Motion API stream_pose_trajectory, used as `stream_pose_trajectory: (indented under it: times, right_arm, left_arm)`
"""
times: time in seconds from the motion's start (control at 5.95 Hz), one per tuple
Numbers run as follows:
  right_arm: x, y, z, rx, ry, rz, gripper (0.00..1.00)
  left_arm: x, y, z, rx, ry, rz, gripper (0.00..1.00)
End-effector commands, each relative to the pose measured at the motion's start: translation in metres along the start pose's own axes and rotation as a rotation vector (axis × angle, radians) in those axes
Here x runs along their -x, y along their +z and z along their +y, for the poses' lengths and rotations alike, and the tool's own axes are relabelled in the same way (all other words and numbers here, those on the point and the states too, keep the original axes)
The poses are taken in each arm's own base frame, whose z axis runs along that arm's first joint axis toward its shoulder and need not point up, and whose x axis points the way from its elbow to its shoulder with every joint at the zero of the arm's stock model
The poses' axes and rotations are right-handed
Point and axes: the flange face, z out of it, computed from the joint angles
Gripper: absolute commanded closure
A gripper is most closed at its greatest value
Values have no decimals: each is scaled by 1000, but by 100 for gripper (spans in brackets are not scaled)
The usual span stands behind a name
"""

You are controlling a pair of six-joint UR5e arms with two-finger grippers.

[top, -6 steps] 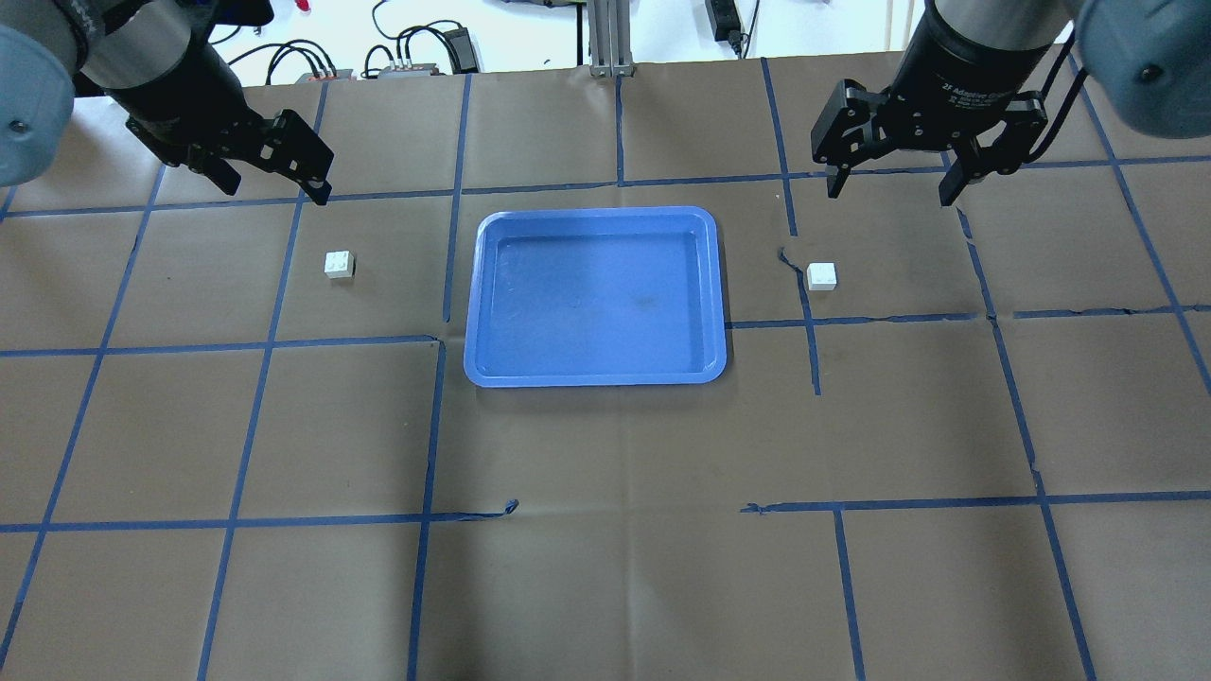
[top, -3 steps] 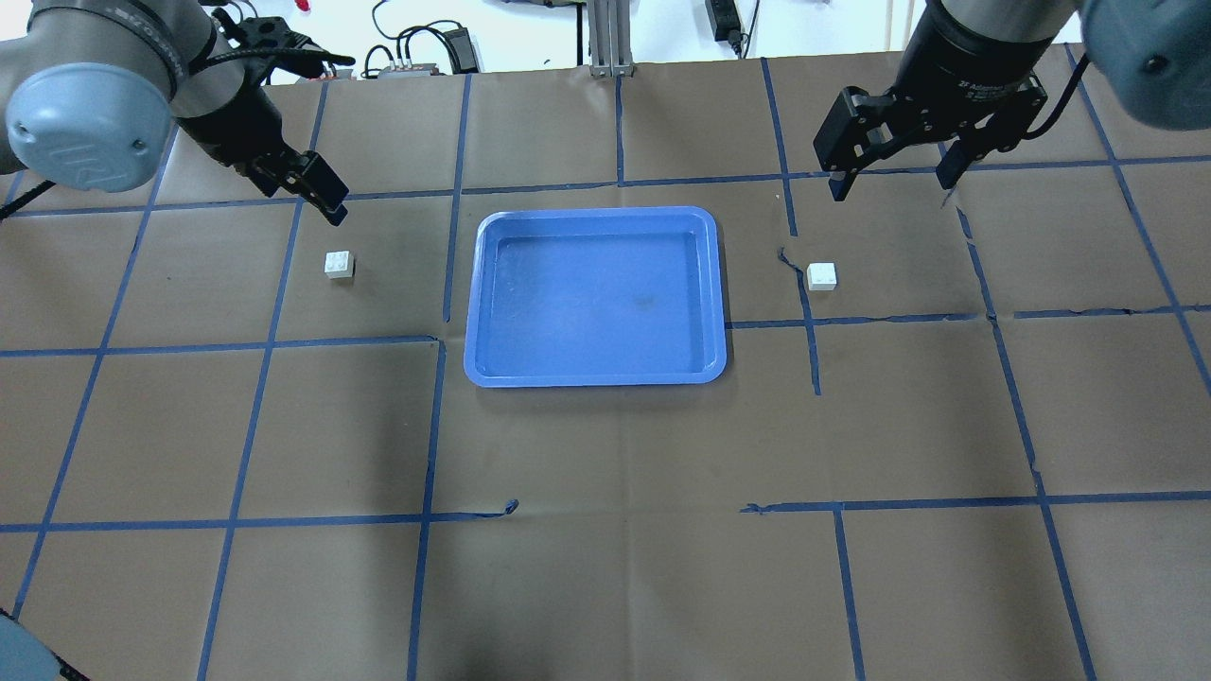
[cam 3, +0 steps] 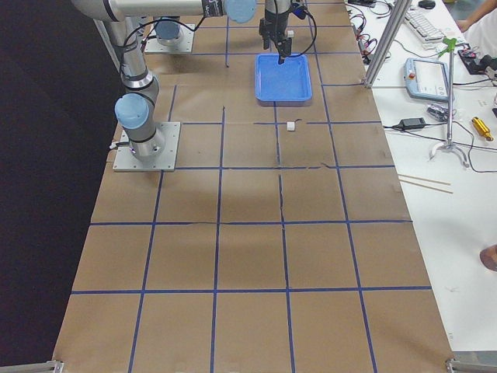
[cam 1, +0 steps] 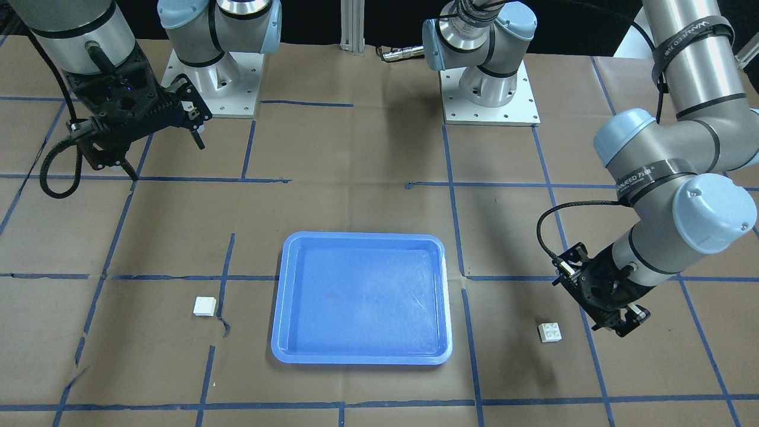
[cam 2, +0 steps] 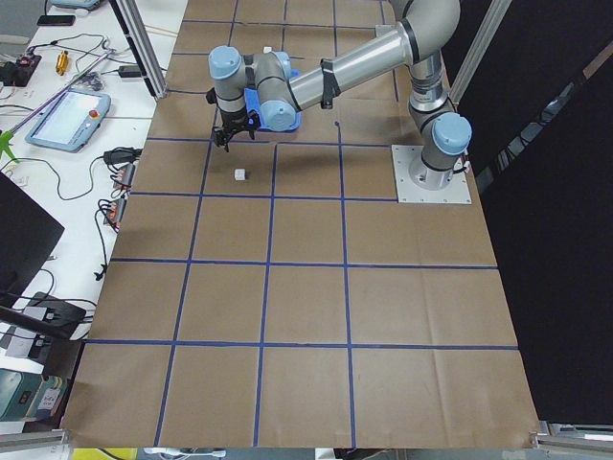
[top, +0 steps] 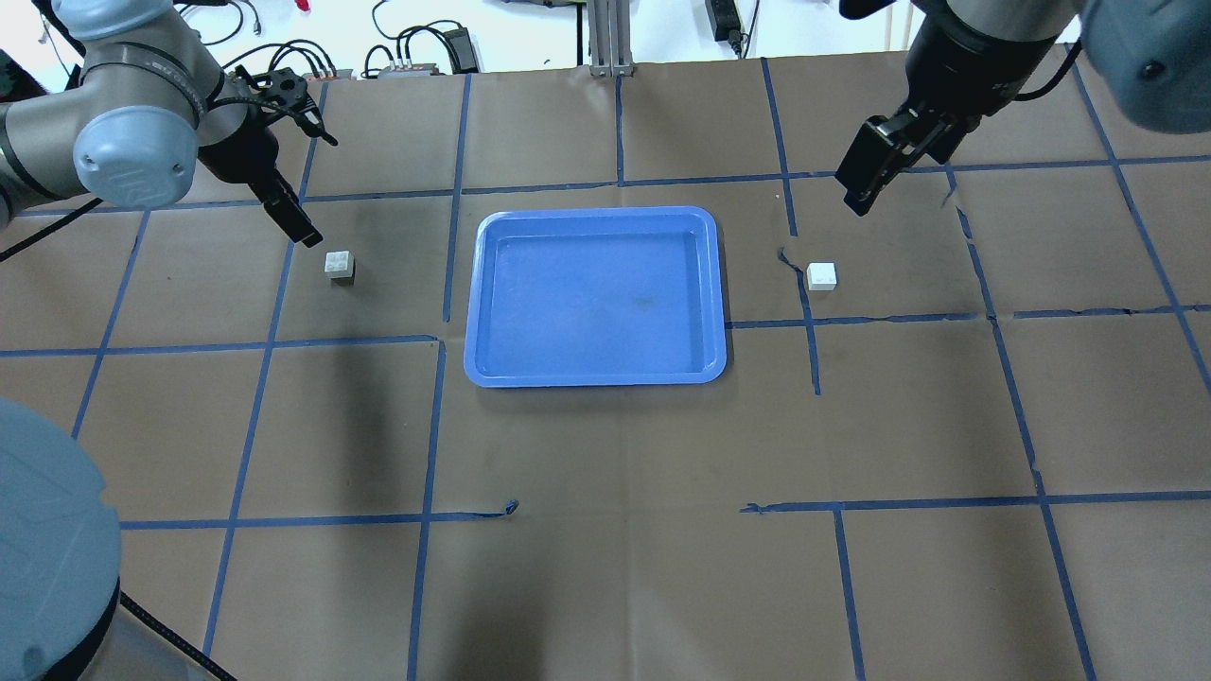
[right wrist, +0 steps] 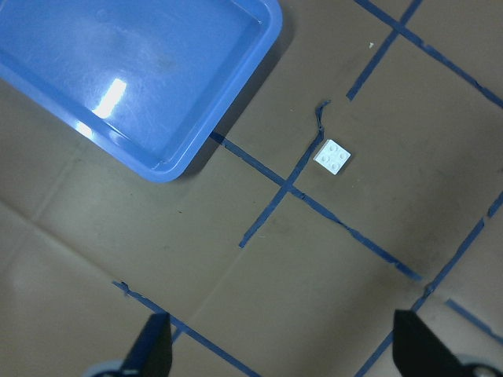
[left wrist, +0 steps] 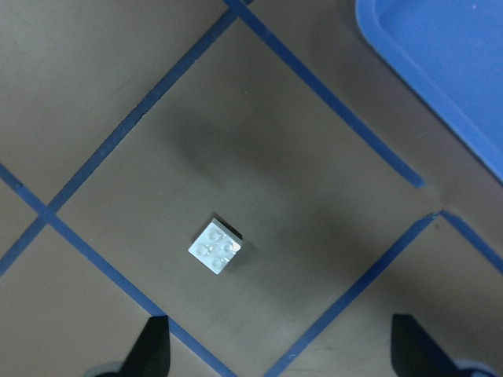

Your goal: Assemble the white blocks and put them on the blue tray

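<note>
The blue tray lies mid-table with nothing in it, and it shows in the front view. One white block sits left of the tray, studs up. A second white block sits right of the tray. My left gripper hangs open just behind and left of the left block, above the paper. My right gripper is open and empty, higher up, behind and right of the right block.
Brown paper with a blue tape grid covers the table. Cables and power bricks and a metal post lie past the far edge. The arm bases stand at the robot's side. My left arm's elbow fills the overhead view's lower left corner.
The left gripper has swung down and closer to the left block and turned edge-on. The right gripper has rotated edge-on and otherwise barely moved. Blocks and tray have not moved.
</note>
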Motion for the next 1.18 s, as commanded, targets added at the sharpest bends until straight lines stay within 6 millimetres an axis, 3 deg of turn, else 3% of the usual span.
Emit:
stream_pose_trajectory:
  times: [0.0, 0.17, 0.34, 0.67, 1.01]
  right_arm:
    - [-35, 1, 12, -17, -357, 28, 0]
    - [-75, 4, 22, -32, -557, 74, 0]
    - [-104, 17, 26, -36, -714, 82, 0]
    - [-121, 59, 14, -18, -872, 6, 0]
    - [-132, 117, -7, -118, -874, -120, 0]
  left_arm:
    - [11, 38, 18, 107, 343, 42, 1]
    - [19, 57, 16, 101, 426, 22, 1]
    - [12, 77, 17, 97, 430, 38, 2]
    - [10, 111, 12, 32, 431, -47, 3]
    - [11, 113, 5, -20, 433, -102, 2]
